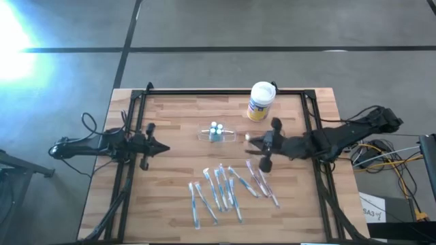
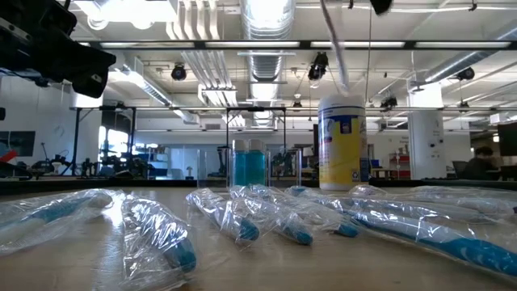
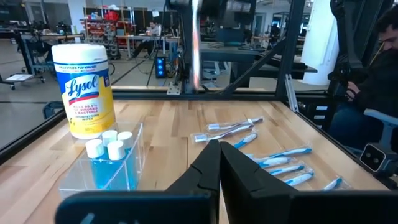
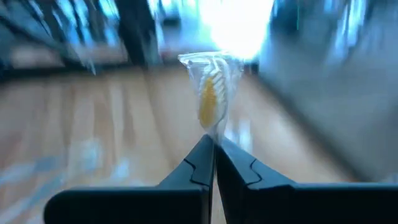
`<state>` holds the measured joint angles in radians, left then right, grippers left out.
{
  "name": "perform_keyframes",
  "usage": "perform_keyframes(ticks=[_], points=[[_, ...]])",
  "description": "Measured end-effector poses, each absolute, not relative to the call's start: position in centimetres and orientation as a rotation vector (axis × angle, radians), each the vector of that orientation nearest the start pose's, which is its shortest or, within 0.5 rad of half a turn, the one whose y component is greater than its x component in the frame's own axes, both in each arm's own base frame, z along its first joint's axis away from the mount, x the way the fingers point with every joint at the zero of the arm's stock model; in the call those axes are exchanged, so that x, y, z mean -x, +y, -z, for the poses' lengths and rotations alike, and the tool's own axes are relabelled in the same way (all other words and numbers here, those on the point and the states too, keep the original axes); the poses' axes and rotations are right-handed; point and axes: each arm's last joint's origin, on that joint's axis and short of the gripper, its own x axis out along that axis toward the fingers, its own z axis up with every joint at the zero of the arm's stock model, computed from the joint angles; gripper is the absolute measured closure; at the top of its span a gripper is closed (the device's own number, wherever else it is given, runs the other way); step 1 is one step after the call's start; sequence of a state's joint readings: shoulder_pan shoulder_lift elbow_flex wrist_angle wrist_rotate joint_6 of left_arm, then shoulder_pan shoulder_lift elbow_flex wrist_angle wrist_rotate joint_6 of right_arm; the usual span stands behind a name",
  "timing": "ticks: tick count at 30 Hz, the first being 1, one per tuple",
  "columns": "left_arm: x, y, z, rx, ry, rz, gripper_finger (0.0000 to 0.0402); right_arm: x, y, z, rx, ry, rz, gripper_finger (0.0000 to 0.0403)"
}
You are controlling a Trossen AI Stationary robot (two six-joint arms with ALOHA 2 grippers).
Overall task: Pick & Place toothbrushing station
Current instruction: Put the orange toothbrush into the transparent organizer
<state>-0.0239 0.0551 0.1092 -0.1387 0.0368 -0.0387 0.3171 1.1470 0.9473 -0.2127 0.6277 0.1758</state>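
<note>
I work in a big open lab or workshop hall, not a home. Above me run bare silver ventilation ducts (image 2: 266, 20), strip lights and dark pipes under an unfinished ceiling (image 2: 404, 56). The floor (image 1: 272, 27) around my wooden worktop (image 1: 177, 170) is plain grey concrete marked with dark lines. A black metal frame (image 1: 129, 136) boxes in the worktop, and loose yellow and black cables (image 1: 388, 163) trail beside it. Farther back I see shelving racks (image 3: 106, 25) loaded with gear, white columns (image 2: 424, 133), and more workstations where a person (image 3: 152, 28) sits at a desk; another person (image 3: 379, 68) sits close by.
</note>
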Motion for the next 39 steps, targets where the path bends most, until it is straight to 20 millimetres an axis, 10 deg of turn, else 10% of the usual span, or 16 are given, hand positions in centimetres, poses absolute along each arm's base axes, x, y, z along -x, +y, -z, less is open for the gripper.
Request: perform_keyframes(ticks=[6,17,39], points=[[-9.4,-0.3,-18.3,0.039,0.086,0.059,0.0383,-25.5,4.0,-31.8,0.285,0.064,0.304,0.0395],[-9.4,-0.3,-18.3,0.035,0.088,0.060,0.0394,-27.3,-4.0,-26.0,0.135,0.014,0.424,0.0395],[-9.5,-0.3,-18.3,0.046,0.086,0.054,0.0396,-30.8,-7.1,-18.5,0.035,0.156,0.484,0.0395]])
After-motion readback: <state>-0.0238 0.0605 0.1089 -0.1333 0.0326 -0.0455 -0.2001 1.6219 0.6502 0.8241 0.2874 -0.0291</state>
